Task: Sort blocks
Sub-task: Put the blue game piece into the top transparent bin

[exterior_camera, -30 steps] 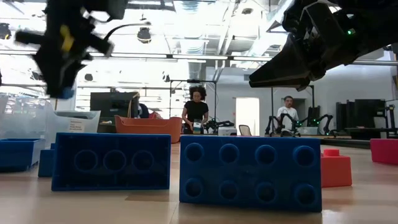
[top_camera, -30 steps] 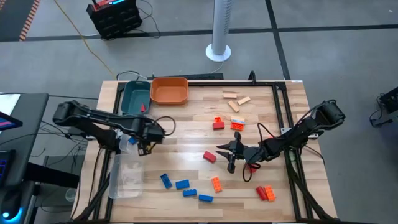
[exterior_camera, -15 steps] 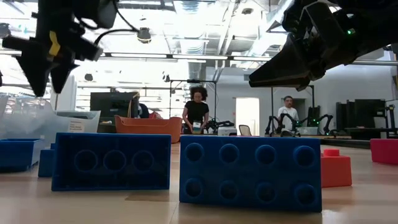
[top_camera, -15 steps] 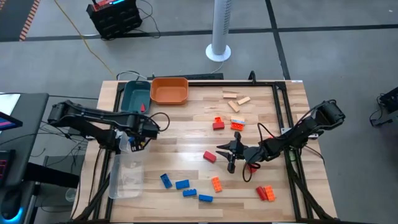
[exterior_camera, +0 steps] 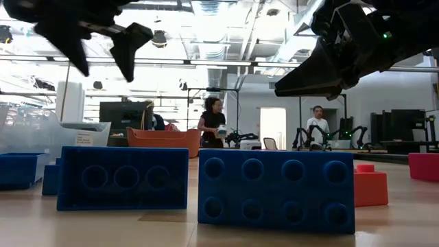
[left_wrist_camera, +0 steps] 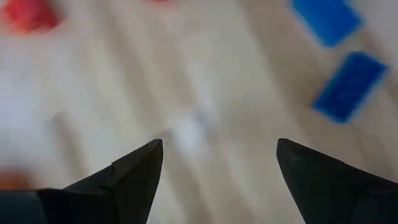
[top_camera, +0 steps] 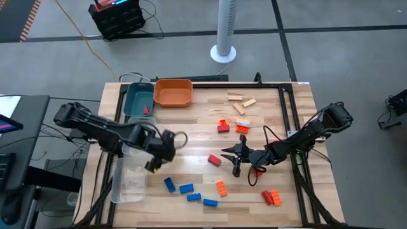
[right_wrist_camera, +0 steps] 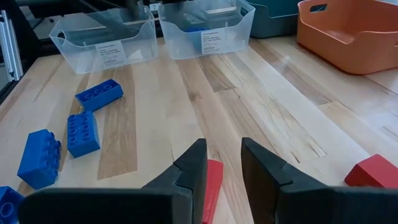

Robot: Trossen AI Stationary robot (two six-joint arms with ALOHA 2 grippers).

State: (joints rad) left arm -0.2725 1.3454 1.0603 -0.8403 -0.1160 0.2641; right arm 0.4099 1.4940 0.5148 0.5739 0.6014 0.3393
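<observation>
Hanging above the pale wooden table (top_camera: 191,130), the left gripper (top_camera: 154,162) has its two dark fingers spread wide and nothing is between them. It is near the corner of the clear plastic tray (top_camera: 129,181), on the side toward the middle of the table. The small blue plastic blocks (top_camera: 186,189) lie in a loose group on the bare wood near this gripper, apart from it and further from the tray; in the left wrist view two of them show beyond the released fingers, not touched.

The right gripper (top_camera: 236,154) is on the other side of the table from the clear tray. Its fingers are drawn near together with only a narrow gap, and I cannot tell if they press on something. A small red plastic block (top_camera: 214,160) lies just beside its tip, on the side toward the tray; in the right wrist view a red block (right_wrist_camera: 212,180) shows close under the fingers.

More red and orange blocks (top_camera: 273,197) lie further from the tray, near the table's edge. Pale tan wooden blocks (top_camera: 241,102) rest near the orange plastic tray (top_camera: 173,93), which stands next to the teal tray (top_camera: 138,98).
</observation>
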